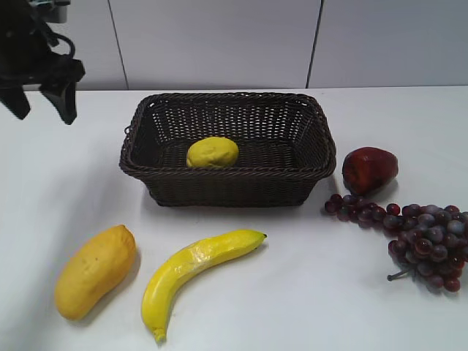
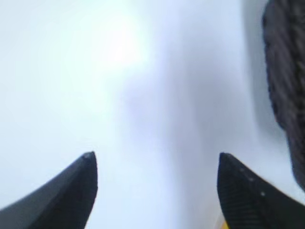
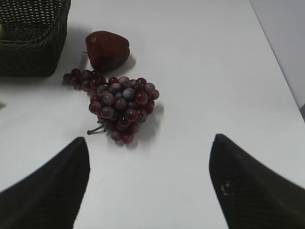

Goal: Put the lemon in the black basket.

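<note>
Lemon [image 1: 213,152] sits inside the black basket [image 1: 227,186], so I think my job is done. Left gripper [image 1: 42,99] hangs spread and empty by the desk's far left corner; the right gripper [image 3: 150,183] is spread too.

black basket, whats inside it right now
Only the lemon lies inside the black basket, on its floor just left of the middle. The near wall hides the lemon's underside and the front strip of the floor, so anything low there cannot be seen.

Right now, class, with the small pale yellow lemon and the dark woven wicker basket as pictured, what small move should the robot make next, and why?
Probably none beyond keeping the left gripper back. The small pale yellow lemon already lies inside the dark woven wicker basket, and both grippers, including the right gripper, are open and empty, so the task looks done.
</note>
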Robot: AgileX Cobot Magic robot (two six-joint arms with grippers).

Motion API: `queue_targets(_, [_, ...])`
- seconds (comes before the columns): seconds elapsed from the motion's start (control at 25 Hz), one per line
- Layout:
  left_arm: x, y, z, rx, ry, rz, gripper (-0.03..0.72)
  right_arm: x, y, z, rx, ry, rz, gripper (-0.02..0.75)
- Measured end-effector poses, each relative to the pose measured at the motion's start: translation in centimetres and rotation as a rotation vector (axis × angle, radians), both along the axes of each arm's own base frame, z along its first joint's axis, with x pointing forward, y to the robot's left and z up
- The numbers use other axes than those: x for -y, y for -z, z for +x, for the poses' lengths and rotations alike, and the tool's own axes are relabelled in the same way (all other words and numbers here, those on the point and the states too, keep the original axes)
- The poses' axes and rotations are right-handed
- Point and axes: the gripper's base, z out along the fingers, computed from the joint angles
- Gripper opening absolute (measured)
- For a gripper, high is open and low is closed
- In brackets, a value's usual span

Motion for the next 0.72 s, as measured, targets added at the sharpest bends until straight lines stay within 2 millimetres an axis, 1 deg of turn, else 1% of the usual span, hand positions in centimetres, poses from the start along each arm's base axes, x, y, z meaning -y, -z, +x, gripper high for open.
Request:
queue_targets(0.08, [-1.2, 0.0, -0.9, -0.021, -0.033, 0.003, 0.578, 0.0, 0.0, 0.0, 0.0, 0.0, 0.0, 0.591])
queue_targets(0.16, [-2.5, 0.4, -2.3, -0.056, -0.064, 0.011, 0.578, 0.0, 0.0, 0.0, 0.0, 0.0, 0.0, 0.591])
queue_targets(0.2, [-3.2, 0.2, -3.2, -0.063, -0.078, 0.014, 0.578, 0.0, 0.0, 0.0, 0.0, 0.0, 0.0, 0.591])
queue_targets(0.28, [-4.5, 1.0, -5.2, -0.118, -0.108, 0.022, 0.578, 0.0, 0.0, 0.0, 0.0, 0.0, 0.0, 0.591])
queue_targets(0.32, [-5.2, 1.0, -6.3, -0.132, -0.124, 0.024, 0.578, 0.0, 0.0, 0.0, 0.0, 0.0, 0.0, 0.591])
queue_targets(0.4, [-6.4, 1.8, -9.1, -0.185, -0.152, 0.035, 0.578, 0.0, 0.0, 0.0, 0.0, 0.0, 0.0, 0.591])
queue_targets(0.48, [-7.3, 1.8, -12.6, -0.211, -0.172, 0.048, 0.578, 0.0, 0.0, 0.0, 0.0, 0.0, 0.0, 0.591])
queue_targets(0.56, [-7.7, 2.2, -15.5, -0.218, -0.181, 0.061, 0.578, 0.0, 0.0, 0.0, 0.0, 0.0, 0.0, 0.591])
queue_targets(0.6, [-7.9, 1.9, -17.2, -0.198, -0.183, 0.065, 0.578, 0.0, 0.0, 0.0, 0.0, 0.0, 0.0, 0.591])
queue_targets(0.72, [-8.0, 2.2, -20.8, -0.155, -0.188, 0.068, 0.578, 0.0, 0.0, 0.0, 0.0, 0.0, 0.0, 0.591])
